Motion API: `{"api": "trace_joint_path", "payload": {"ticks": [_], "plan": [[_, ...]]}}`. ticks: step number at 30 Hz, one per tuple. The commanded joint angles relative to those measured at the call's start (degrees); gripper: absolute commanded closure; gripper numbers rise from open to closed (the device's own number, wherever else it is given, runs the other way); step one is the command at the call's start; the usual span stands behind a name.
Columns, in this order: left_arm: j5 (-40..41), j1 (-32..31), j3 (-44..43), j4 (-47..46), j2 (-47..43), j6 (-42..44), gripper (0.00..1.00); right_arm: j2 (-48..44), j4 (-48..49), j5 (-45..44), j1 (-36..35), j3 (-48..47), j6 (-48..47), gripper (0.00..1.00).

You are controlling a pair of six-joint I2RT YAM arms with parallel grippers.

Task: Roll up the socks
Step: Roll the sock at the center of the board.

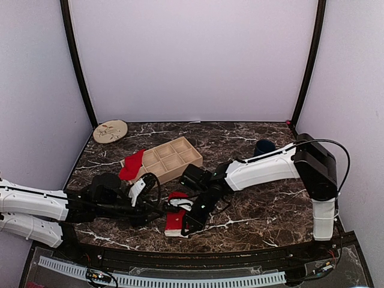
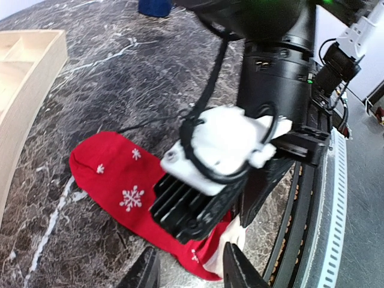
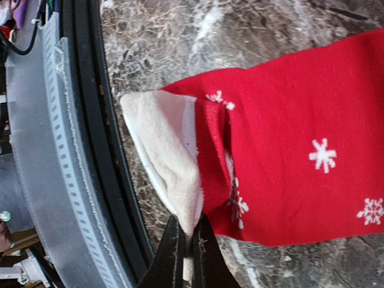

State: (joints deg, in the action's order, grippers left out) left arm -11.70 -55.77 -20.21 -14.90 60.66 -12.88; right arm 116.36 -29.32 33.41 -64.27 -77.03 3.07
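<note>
A red sock with white snowflakes (image 1: 175, 219) lies flat near the table's front edge, its white cuff (image 3: 168, 156) toward the edge; it also shows in the left wrist view (image 2: 123, 186). My right gripper (image 3: 187, 249) is shut on the cuff's corner and lifts it slightly. My left gripper (image 2: 189, 270) is open just beside the sock's cuff end, its fingers raised above the table, holding nothing. A second red sock (image 1: 132, 165) lies draped over the left end of the wooden tray (image 1: 170, 158).
A round beige plate (image 1: 110, 131) sits at the back left. A dark blue object (image 1: 264, 147) lies at the right rear. The black raised table edge (image 3: 108, 150) runs right next to the cuff. The two arms nearly touch over the sock.
</note>
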Motion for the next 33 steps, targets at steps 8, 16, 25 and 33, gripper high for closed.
{"api": "trace_joint_path", "payload": {"ticks": [8,16,25,33], "plan": [[-1.6,-3.9,2.7,-3.7,-3.0,6.3,0.62,5.5,-7.1,9.6,2.1,-6.6,-1.5,1.00],[-2.0,-9.1,-0.3,-0.9,1.6,13.4,0.63,8.0,-9.7,12.1,3.6,-8.4,-1.7,1.00],[4.6,-16.5,-5.0,2.5,9.4,22.6,0.65,9.3,-12.4,13.1,4.2,-10.5,-3.1,1.00],[10.0,-18.5,-6.8,4.4,12.8,28.6,0.67,9.8,-13.6,13.8,4.7,-11.4,-3.8,1.00]]}}
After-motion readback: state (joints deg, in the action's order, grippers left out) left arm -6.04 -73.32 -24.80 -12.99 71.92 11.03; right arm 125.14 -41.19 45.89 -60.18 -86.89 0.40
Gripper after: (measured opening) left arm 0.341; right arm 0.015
